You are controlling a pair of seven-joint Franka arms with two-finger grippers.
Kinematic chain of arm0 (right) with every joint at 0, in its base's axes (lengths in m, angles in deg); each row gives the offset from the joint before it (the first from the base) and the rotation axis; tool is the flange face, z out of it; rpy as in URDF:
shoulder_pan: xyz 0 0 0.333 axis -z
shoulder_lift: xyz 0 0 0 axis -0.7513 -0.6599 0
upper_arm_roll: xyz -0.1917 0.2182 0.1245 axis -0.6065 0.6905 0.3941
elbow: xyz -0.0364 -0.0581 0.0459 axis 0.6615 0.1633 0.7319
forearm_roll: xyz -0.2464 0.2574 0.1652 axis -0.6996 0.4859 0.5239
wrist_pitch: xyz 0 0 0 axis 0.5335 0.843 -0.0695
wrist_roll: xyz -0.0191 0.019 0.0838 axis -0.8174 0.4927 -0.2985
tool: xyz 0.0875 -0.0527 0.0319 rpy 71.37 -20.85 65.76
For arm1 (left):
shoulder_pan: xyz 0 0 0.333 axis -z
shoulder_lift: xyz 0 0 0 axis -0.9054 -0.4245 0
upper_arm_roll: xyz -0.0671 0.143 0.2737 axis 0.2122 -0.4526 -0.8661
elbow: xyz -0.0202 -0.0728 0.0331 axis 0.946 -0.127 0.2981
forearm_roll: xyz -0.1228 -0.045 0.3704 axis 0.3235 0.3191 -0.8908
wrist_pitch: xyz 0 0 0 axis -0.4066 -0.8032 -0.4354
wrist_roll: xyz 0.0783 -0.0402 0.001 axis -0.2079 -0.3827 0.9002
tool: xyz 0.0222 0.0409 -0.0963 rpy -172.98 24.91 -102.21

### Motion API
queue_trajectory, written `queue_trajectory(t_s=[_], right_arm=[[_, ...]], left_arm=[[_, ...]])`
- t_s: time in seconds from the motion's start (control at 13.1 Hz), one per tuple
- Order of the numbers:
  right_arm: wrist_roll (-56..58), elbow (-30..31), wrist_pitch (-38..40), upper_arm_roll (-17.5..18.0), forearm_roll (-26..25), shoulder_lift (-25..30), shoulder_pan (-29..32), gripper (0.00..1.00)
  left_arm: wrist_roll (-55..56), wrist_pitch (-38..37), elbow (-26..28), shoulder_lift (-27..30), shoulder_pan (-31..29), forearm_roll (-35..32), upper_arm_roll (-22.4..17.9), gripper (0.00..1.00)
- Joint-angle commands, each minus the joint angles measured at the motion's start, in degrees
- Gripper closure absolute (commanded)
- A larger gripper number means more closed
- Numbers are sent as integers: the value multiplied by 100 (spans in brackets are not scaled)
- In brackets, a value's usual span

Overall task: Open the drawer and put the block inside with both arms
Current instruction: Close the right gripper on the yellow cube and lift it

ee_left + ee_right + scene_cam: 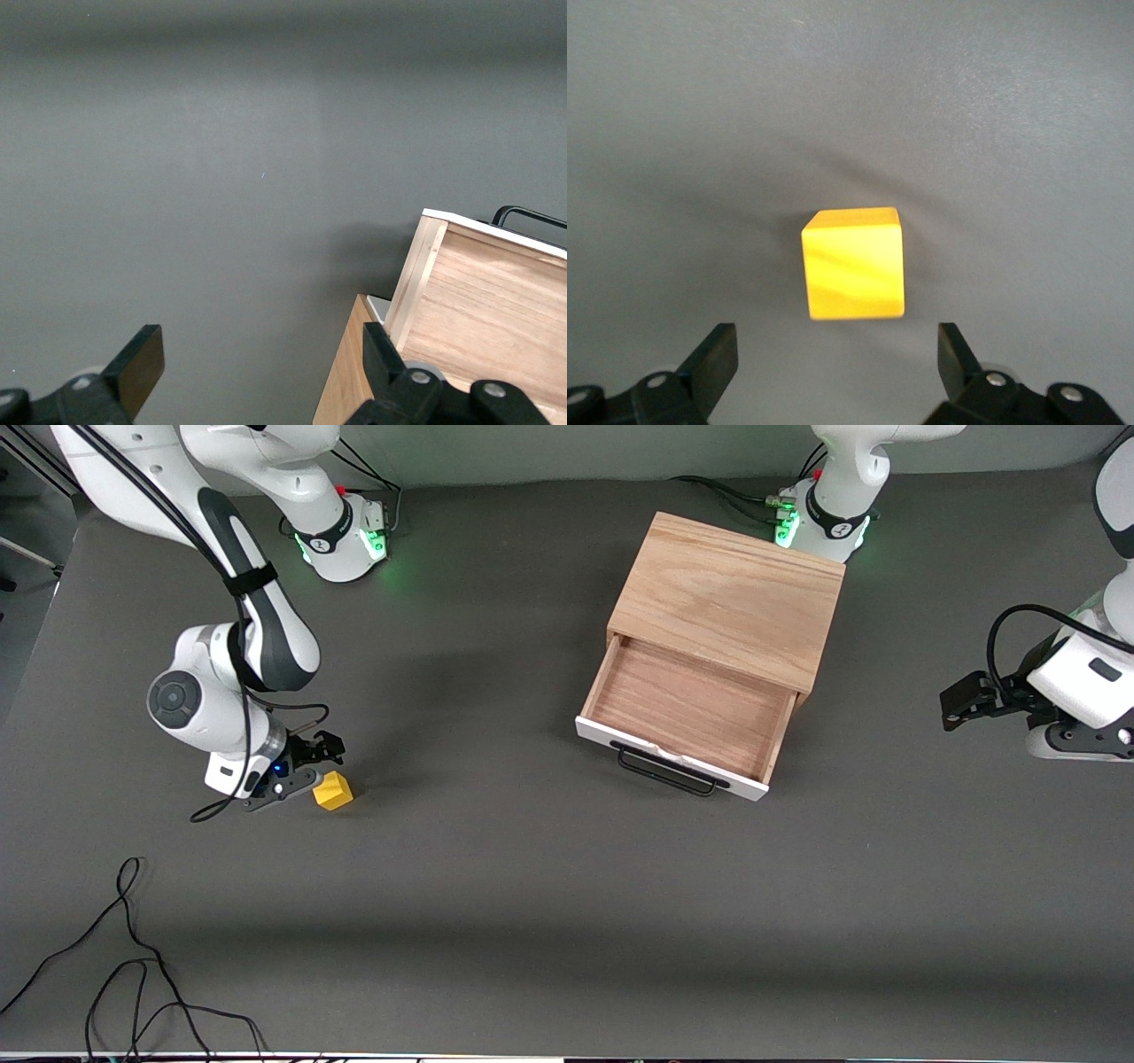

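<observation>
The oak box (731, 593) stands toward the left arm's end of the table. Its drawer (687, 708) is pulled out, with the white front panel and black wire handle (664, 772) toward the front camera; the wood inside holds nothing. The yellow block (334, 790) lies on the grey table toward the right arm's end. My right gripper (321, 766) is low beside the block, open and empty; in the right wrist view the block (853, 264) lies just ahead of the open gripper (837, 341). My left gripper (959, 700) waits beside the box, open and empty (261, 350), with the drawer's corner (478, 301) in view.
A loose black cable (133, 957) lies on the table at the near corner by the right arm's end. The two green-lit arm bases (345, 536) stand at the table's edge farthest from the front camera. The table is dark grey cloth.
</observation>
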Motion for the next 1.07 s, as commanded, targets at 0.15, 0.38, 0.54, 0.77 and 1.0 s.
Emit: queue_trajectory(t_s=[0.15, 0.38, 0.54, 0.77, 1.0], right_arm=[[158, -103, -818, 4, 45, -553, -217, 0], [158, -112, -969, -5, 45, -642, -199, 0], [272, -121, -969, -23, 45, -669, -182, 12], [352, -226, -916, -40, 45, -704, -173, 58], [334, -287, -803, -40, 54, -660, -173, 81]], left_arm=[[-121, -106, 135, 190, 95, 84, -70, 0], [-130, -106, 135, 190, 174, 84, -167, 0], [-130, -106, 135, 190, 192, 84, -176, 0], [-218, -114, 135, 190, 140, 93, -176, 0], [-235, -132, 135, 190, 113, 119, -167, 0]])
